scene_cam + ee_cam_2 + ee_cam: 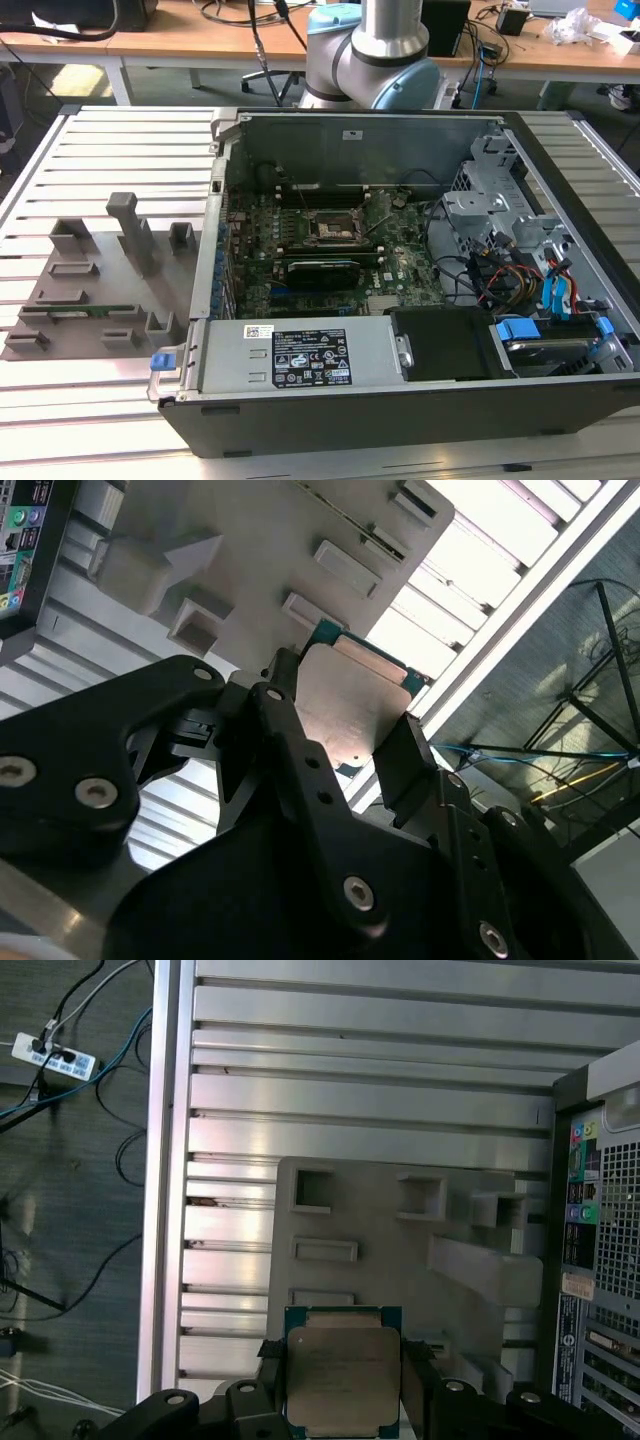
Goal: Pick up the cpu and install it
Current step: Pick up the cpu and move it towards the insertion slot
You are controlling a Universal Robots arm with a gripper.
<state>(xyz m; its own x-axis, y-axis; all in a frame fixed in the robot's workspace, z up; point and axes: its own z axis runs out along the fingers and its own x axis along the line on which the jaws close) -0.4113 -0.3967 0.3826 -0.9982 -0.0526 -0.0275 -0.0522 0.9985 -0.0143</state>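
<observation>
Cpu [350,705] sits clamped between the two black fingers of the end effector [348,725] in the second wrist view, gripped on opposite edges with its metal plate facing the camera. It is square, so we see no long axis. In the first wrist view its edges run parallel to the slatted surface [380,1090], with a grey fixture plate [400,1270] beyond the fingertips. The exterior view shows the open computer case [400,400] and its socket [333,228].

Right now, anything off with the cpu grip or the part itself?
Nothing stands out. In both wrist views the cpu sits flat and square in the gripper, its sides parallel to the jaws, over the grey fixture tray. No chips or bends are visible.
</observation>
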